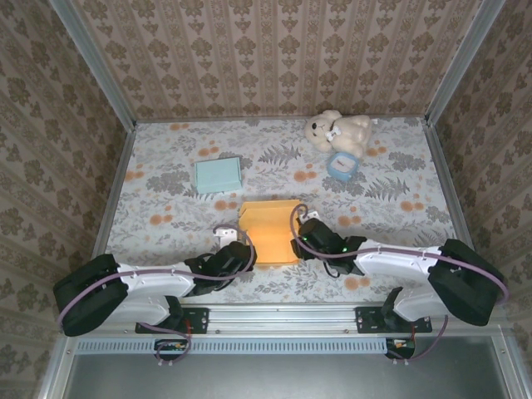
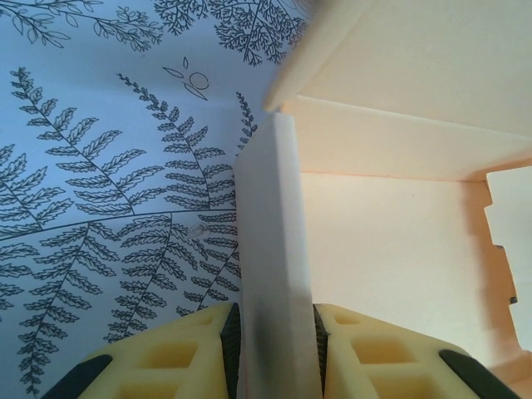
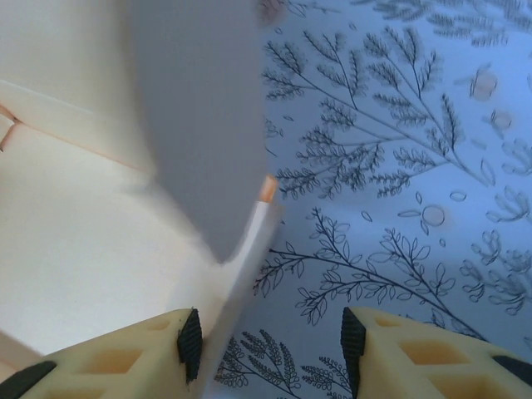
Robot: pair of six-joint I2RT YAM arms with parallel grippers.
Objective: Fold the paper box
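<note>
Two grippers flanked the box [image 1: 270,233] from above: left gripper [image 1: 235,243] at its left wall, right gripper [image 1: 304,233] at its right. On the left wrist, you had that left wall pinched upright. On the right wrist, jaws stood spread, the right wall just beside one pad [image 3: 189,342]; you probably needed to centre it before closing. No writing was readable.

Matt orange paper box [image 1: 269,233], smooth printed tablecloth [image 1: 166,183], fuzzy cream plush bear [image 1: 337,130]
</note>
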